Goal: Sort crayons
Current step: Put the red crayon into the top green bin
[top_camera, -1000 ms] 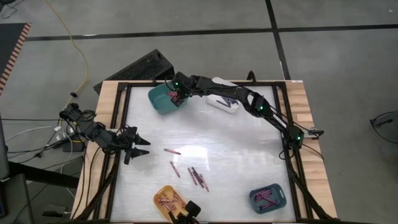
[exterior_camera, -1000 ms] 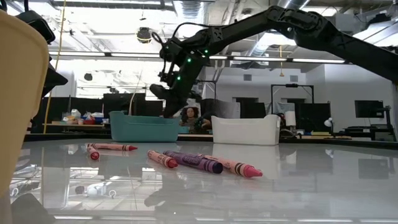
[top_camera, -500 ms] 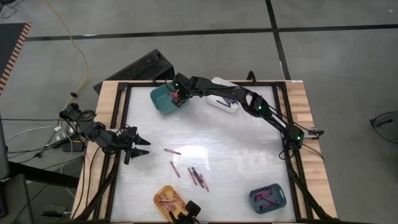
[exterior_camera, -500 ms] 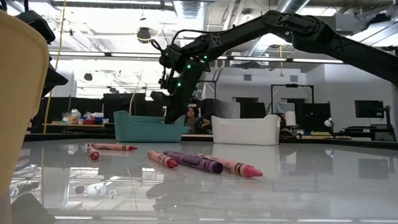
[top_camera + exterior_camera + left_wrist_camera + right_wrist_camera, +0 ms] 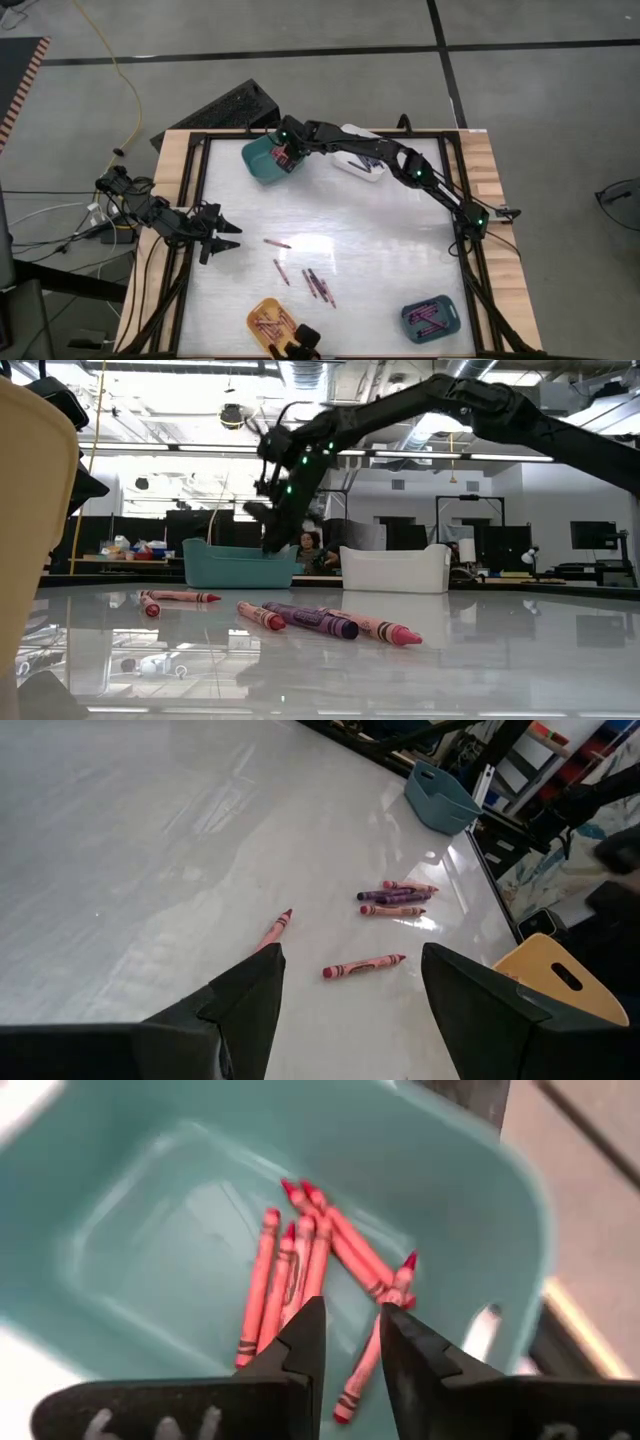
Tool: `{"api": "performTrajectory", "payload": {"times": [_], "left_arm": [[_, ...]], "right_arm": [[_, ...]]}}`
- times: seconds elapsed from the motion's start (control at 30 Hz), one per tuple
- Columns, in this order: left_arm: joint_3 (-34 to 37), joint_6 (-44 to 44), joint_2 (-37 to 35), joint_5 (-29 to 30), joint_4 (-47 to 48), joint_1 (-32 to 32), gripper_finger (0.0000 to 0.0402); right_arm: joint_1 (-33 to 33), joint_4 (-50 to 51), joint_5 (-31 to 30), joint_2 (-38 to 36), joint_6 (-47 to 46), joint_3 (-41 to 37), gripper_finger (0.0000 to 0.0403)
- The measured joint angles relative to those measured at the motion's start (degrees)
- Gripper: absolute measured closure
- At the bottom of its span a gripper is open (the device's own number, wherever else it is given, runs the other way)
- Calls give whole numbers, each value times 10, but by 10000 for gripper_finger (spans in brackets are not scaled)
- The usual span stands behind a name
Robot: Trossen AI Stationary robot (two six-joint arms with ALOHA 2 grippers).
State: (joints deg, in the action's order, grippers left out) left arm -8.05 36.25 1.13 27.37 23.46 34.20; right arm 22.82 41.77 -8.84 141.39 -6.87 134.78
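Several red crayons [image 5: 295, 1270] lie on the floor of the teal bin [image 5: 258, 165] at the table's far left. My right gripper [image 5: 350, 1342] hangs over this bin, its fingers pointing down into it and a narrow gap apart. One red crayon [image 5: 362, 1370] shows through that gap, thinner than the gap. Loose crayons lie flat on the table's middle [image 5: 277, 243] [image 5: 318, 285], also in the low view [image 5: 310, 621]. My left gripper [image 5: 226, 237] waits open and empty at the table's left edge.
A white bin [image 5: 357, 163] stands beside the teal one at the far edge. A yellow bin [image 5: 258, 312] and a blue bin [image 5: 447, 322], both with crayons, stand at the near edge. A black frame [image 5: 196, 190] rims the table.
My right gripper has stayed over the teal bin, its fingers still reaching below the bin's rim in the low view.
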Motion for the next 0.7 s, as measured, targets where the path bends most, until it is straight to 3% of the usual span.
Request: {"api": "performTrajectory", "payload": {"times": [0.4, 0.7], "left_arm": [[0, 0, 0, 0, 0, 0, 174], [0, 0, 0, 1, 0, 0, 174]], "right_arm": [[-31, 77, -3, -197, 72, -1, 308], [-78, 239, -18, -333, 80, -1, 308]]}}
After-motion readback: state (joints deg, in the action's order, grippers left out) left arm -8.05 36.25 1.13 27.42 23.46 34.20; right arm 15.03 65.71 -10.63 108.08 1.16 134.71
